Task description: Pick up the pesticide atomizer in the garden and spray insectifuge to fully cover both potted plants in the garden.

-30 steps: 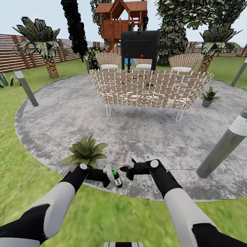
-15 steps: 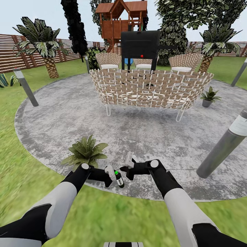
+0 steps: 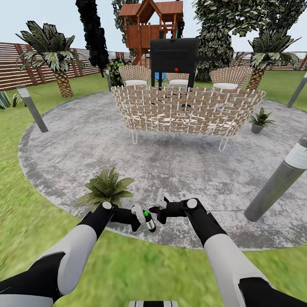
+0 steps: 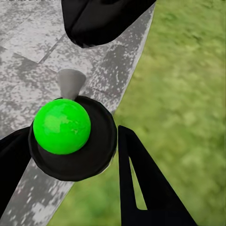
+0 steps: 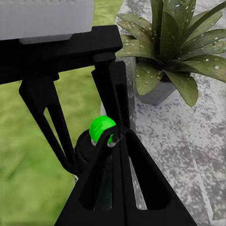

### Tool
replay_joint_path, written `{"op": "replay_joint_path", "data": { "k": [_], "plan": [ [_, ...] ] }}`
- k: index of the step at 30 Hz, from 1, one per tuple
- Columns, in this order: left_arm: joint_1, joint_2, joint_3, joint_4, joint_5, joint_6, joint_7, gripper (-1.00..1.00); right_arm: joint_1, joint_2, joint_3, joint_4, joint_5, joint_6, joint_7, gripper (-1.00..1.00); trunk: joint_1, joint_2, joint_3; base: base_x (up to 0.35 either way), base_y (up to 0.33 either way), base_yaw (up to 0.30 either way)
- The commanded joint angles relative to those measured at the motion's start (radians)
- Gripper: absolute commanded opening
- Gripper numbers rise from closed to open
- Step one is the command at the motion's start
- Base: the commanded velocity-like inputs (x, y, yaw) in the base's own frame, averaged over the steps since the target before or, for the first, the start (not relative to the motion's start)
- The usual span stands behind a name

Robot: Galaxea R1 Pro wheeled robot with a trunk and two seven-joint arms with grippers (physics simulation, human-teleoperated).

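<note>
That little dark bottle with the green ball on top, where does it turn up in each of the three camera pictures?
Head view: the pesticide atomizer sits low and centre, between the two grippers, at the patio edge.
Left wrist view: seen from above, its green-balled top lies left of centre.
Right wrist view: it is near the middle, behind black fingers.
Shared landmark: the seam where the grey patio meets the grass.

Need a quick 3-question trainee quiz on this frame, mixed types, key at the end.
1. True or false: the pesticide atomizer sits between the fingers of the left gripper.
2. Its top, seen in the left wrist view, is: A red, B green, C white?
3. Fill in: the nearer potted plant stands on the stone ____, and the farther potted plant stands right of the wicker sofa.

Key: 1 true. 2 B. 3 patio.
</note>
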Motion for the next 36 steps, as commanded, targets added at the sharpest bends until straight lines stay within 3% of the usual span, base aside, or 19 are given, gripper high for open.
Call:
{"op": "replay_joint_path", "data": {
  "k": [1, 3, 6, 8, 23, 24, 30, 31, 34, 35, 36],
  "plan": [
    [0.000, -0.001, 0.008, -0.001, -0.010, -0.009, -0.004, -1.00, 0.000, 0.001, -0.002, -0.001, 0.010, -0.010, 0.001, -1.00, 0.000, 0.000, -0.001, 0.000, 0.000, 0.000],
    [0.000, 0.000, 0.008, 0.000, -0.007, -0.009, -0.006, -1.00, 0.000, 0.001, -0.002, -0.001, 0.010, -0.010, 0.001, -1.00, 0.000, 0.000, -0.001, 0.000, 0.000, 0.000],
    [0.000, 0.001, 0.007, 0.000, 0.051, -0.012, -0.008, -1.00, -0.001, 0.001, -0.002, -0.001, 0.010, -0.010, 0.001, -1.00, 0.000, 0.000, -0.001, 0.000, 0.000, 0.000],
    [0.000, 0.002, 0.002, 0.000, 0.071, -0.013, -0.009, -1.00, -0.001, 0.001, -0.002, -0.001, 0.010, -0.010, 0.002, -1.00, 0.000, 0.000, -0.001, 0.000, 0.000, 0.000],
    [0.010, 0.017, -0.011, 0.002, 0.069, -0.013, -0.002, -1.00, -0.001, 0.001, -0.002, -0.001, 0.010, -0.010, 0.002, -1.00, 0.000, 0.000, -0.001, 0.000, 0.000, 0.000],
    [0.015, 0.028, -0.012, 0.002, 0.063, -0.014, 0.000, -1.00, -0.001, 0.001, -0.002, -0.001, 0.010, -0.010, 0.002, -1.00, 0.000, 0.000, -0.001, 0.000, 0.000, 0.000],
    [0.048, 0.195, -0.013, 0.001, 0.030, -0.028, 0.002, -1.00, 0.000, 0.001, -0.002, -0.001, 0.011, -0.010, 0.001, -1.00, 0.000, 0.000, -0.001, 0.000, 0.000, 0.000],
    [0.059, 0.212, -0.013, 0.001, 0.030, -0.039, 0.002, -1.00, 0.000, 0.001, -0.003, -0.001, 0.012, -0.010, 0.001, -1.00, 0.000, 0.000, -0.001, 0.000, 0.000, 0.000],
    [0.111, 0.284, -0.013, 0.002, 0.030, -0.088, 0.002, -1.00, 0.001, 0.001, -0.003, 0.003, 0.013, -0.010, 0.001, -1.00, 0.000, 0.000, -0.001, 0.000, 0.000, 0.000],
    [0.158, 0.336, -0.012, 0.002, 0.031, -0.100, 0.002, -1.00, 0.001, 0.001, -0.004, 0.033, 0.013, -0.011, 0.001, -1.00, 0.000, 0.000, -0.001, 0.000, 0.000, 0.000],
    [0.183, 0.358, -0.012, 0.002, 0.031, -0.103, 0.002, -1.00, 0.001, 0.001, -0.005, 0.052, 0.013, -0.011, 0.000, -1.00, 0.000, 0.000, -0.001, 0.000, 0.000, 0.000]
  ]
}}
